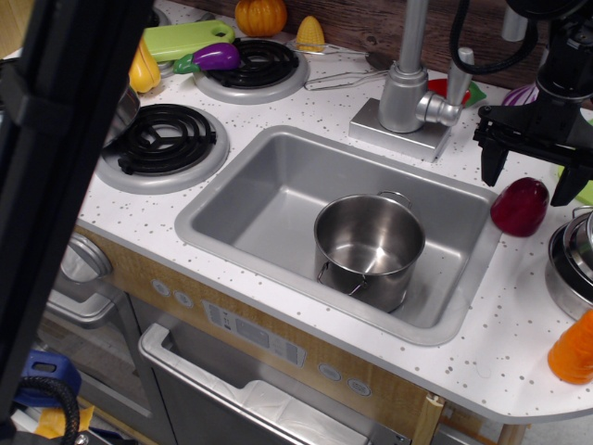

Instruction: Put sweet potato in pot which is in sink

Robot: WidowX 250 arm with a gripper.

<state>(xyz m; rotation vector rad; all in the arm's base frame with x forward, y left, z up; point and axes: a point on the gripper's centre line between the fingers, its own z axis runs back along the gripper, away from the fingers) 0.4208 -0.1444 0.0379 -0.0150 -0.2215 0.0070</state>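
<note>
The dark red sweet potato [520,206] lies on the white counter just right of the grey sink [269,190]. The shiny steel pot [369,246] with two loop handles stands upright and empty in the sink's right half. My black gripper [526,184] hangs over the sweet potato with its two fingers spread wide, one on each side of it, the left fingertip [490,174] and the right one near the potato's top. The gripper is open and holds nothing.
A tall faucet [408,88] stands behind the sink. Stove burners [165,139] with an eggplant [217,57] lie at the left. A steel pan [574,264] and an orange object [574,350] sit at the right edge. A dark blurred bar [56,185] blocks the left side.
</note>
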